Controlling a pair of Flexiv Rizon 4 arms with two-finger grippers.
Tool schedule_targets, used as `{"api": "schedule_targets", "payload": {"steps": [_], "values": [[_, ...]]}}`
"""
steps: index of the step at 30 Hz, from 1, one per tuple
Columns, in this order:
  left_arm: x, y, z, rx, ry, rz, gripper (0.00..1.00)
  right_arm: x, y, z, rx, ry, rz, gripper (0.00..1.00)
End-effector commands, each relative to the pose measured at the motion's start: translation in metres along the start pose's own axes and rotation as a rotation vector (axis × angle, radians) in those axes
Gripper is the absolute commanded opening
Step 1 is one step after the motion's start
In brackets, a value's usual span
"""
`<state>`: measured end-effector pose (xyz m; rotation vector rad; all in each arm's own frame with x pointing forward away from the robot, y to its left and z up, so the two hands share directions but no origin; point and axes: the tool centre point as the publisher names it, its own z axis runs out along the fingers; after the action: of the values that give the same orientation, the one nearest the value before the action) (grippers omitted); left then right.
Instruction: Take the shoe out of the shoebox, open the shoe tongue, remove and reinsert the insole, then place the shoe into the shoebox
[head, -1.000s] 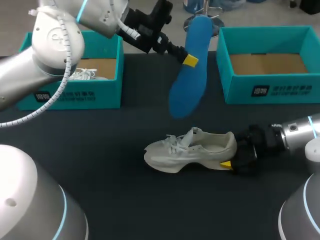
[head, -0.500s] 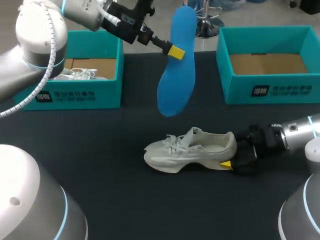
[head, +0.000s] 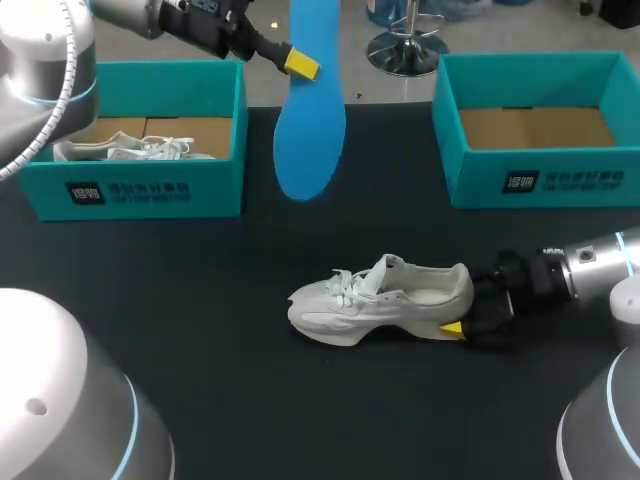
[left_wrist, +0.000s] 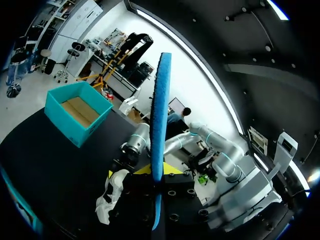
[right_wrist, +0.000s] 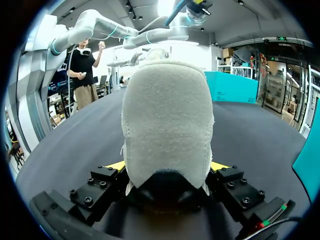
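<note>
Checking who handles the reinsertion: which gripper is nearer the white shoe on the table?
Right. The right gripper clamps the shoe at its heel, from both sides. The left gripper is well away, raised near the left box, holding the blue insole.

Left arm (head: 60, 60) high, jaws clamped; right arm (head: 590, 262) low, jaws clamped.

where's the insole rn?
Head view: the blue insole hangs in the left gripper over the far side of the table, beside the left teal box, clear of the shoe.
</note>
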<state>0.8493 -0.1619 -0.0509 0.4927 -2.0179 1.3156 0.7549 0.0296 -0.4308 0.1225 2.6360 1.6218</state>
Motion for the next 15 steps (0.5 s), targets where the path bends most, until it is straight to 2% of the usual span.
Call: {"api": "schedule_targets", "payload": {"steps": [1,6,15], "values": [[-0.0089,0.0041,-0.0121,0.023,-0.001,-0.037,0.0,-0.0007,-0.0014,0.0027,0.003,0.0,0.0,0.0],[-0.0126,0.0022,-0.0175,0.028,0.002,-0.065,0.0,-0.0007,-0.0014,0.0027,0.003,0.0,0.0,0.0],[-0.0066,-0.0035,-0.0142,0.033,0.001,-0.089,0.0,-0.0007,-0.0014,0.0027,0.003,0.0,0.0,0.0]]}}
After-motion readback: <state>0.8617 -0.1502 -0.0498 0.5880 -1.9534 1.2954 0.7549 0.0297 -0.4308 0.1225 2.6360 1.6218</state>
